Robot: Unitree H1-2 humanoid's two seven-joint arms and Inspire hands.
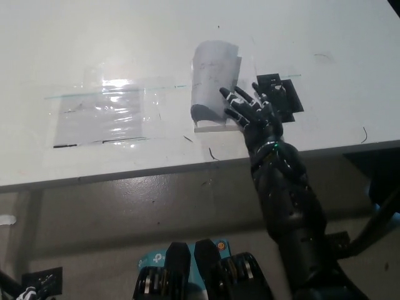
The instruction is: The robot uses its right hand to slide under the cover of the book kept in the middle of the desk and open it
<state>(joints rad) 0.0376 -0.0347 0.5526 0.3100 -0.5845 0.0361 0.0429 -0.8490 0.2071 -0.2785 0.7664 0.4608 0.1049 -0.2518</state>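
The white desk (325,37) lies under the fingers (232,95); the book (214,84) sits just past them, its cover lifted; the black right hand (253,114) has fingers spread, holding nothing; they might slip, dropping the cover shut

Harsh overhead glare on the white desk (325,37), dim floor below, soft grainy focus.

Nothing can be read; faint marks on the book (214,84) cover seem too blurred.
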